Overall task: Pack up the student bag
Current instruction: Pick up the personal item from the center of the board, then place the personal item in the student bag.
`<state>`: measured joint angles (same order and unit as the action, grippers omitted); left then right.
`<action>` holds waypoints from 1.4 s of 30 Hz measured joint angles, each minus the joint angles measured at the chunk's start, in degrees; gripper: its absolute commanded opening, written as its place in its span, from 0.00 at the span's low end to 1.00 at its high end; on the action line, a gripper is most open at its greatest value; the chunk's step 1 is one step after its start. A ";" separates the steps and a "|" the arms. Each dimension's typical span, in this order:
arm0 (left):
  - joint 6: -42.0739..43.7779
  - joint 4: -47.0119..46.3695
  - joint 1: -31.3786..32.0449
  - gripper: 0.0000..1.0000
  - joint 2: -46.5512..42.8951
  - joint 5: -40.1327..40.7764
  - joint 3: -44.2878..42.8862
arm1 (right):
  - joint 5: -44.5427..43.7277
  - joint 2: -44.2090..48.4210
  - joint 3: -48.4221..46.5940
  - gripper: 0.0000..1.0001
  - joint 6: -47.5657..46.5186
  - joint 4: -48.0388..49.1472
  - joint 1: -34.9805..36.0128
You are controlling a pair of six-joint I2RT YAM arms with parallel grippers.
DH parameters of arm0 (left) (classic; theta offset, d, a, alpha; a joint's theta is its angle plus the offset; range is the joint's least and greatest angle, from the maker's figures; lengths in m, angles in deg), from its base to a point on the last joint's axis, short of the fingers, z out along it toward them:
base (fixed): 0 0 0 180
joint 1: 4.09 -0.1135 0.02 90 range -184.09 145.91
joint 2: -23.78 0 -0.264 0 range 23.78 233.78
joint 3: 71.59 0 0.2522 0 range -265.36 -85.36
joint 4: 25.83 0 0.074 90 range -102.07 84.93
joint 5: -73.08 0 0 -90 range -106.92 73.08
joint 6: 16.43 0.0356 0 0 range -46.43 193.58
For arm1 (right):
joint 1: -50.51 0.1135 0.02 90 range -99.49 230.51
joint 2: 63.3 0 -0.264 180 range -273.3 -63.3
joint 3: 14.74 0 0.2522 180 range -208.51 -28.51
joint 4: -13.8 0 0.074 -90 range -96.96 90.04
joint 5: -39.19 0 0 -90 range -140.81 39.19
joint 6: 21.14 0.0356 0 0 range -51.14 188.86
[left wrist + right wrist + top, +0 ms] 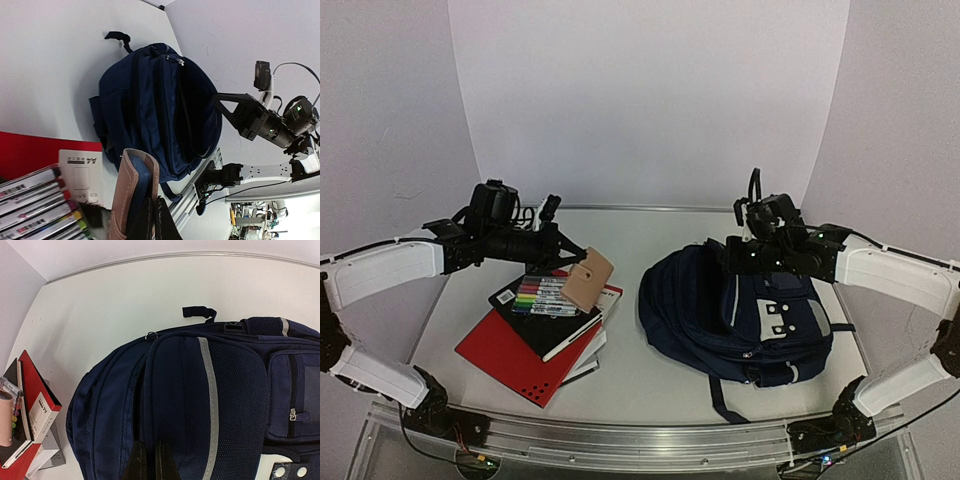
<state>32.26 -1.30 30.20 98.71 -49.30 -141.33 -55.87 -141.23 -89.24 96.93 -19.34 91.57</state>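
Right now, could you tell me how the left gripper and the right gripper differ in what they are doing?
The left gripper is shut on a tan case, held on edge over the books; the right gripper is shut on the student bag's fabric by its open compartment. The left gripper's item is small; the right gripper's is large and lies on the table. Both are closed.

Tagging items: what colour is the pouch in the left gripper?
Tan pouch with a blue edge; best in the left wrist view.
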 measured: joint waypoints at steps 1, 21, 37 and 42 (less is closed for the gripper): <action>-0.32 -0.48 0.88 0.00 0.73 -0.01 -0.83 | 0.01 0.00 0.00 0.00 0.00 0.03 0.00; -7.46 -19.00 10.53 0.00 22.52 -1.53 -16.63 | 0.04 -0.02 0.00 0.00 0.39 0.43 0.00; -19.17 -34.23 15.83 0.00 37.08 2.29 -20.22 | -0.03 -0.04 0.00 0.00 1.12 0.60 0.00; -19.20 -32.06 16.18 0.01 41.41 7.06 -21.64 | 0.02 -0.09 0.00 0.00 1.37 0.56 0.00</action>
<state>13.06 -33.37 46.37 140.12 -42.24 -162.97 -55.85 -141.32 -89.24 98.31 -18.79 91.57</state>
